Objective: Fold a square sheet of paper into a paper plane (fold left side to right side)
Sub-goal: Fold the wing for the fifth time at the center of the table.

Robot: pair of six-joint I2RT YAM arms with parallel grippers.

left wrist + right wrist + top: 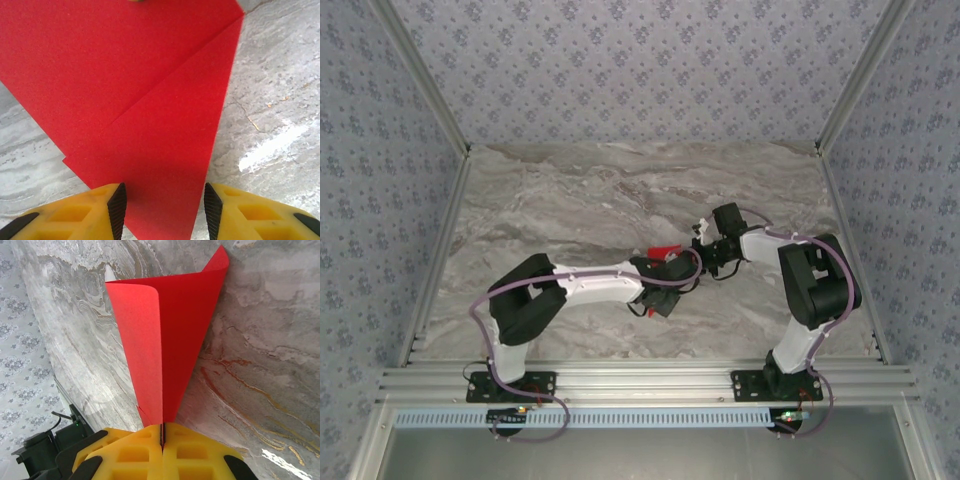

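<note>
- Right gripper [162, 440] is pinching the narrow end of the folded red paper [172, 335], fingers pressed together on it.
- The paper is lifting off the marble desk [260, 365] near its middle, one flap curling over.
- Left gripper [165, 207] is hanging spread, fingers either side of the paper's tapered end.

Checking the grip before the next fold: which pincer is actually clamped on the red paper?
The right pincer: it is shut on the paper. The left pincer stands open over it.
</note>
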